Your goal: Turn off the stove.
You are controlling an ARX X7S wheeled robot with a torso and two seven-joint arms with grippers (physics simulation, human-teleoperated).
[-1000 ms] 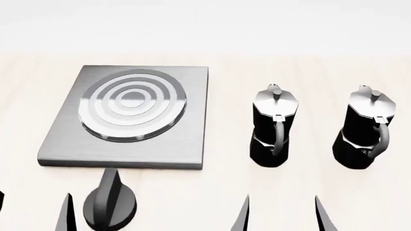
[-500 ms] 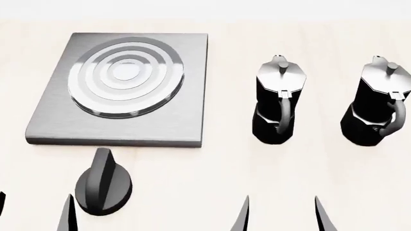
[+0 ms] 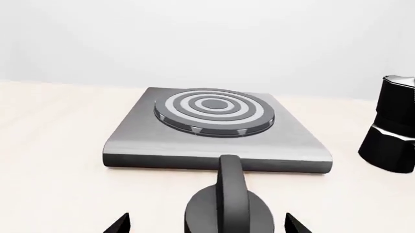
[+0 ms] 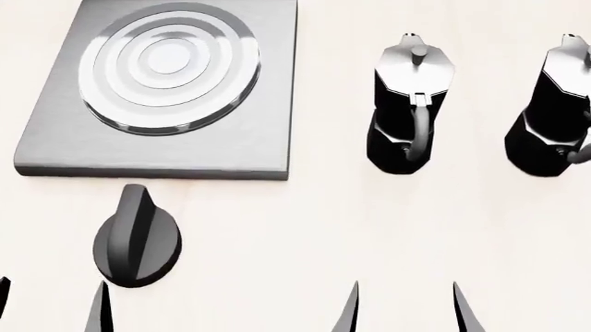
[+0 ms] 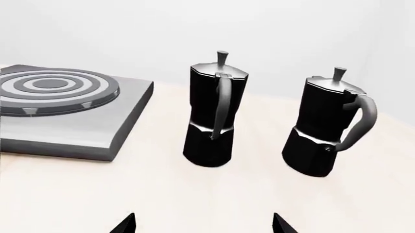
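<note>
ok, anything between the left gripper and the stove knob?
Nothing. In the head view only bare tabletop separates the open left gripper from the knob; the left wrist view agrees.

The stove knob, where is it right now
In the head view the knob sits on the table at lower left, just in front of the stove plate, near the left gripper.

Looking down over pale table [image 4: 305,235]. Stove plate [image 4: 245,149], brushed grey, sits far left, ringed burner [image 4: 168,66] on it. Black ridged knob [image 4: 137,238] lies just before the plate's near edge, apart from it. Two moka pots to the right: nearer pot [image 4: 408,104], far-right pot [image 4: 554,111], well apart from the stove. My left gripper [image 4: 51,308] fingertips spread wide, just short of the knob; my right gripper [image 4: 406,311] likewise parted, nothing between.
</note>
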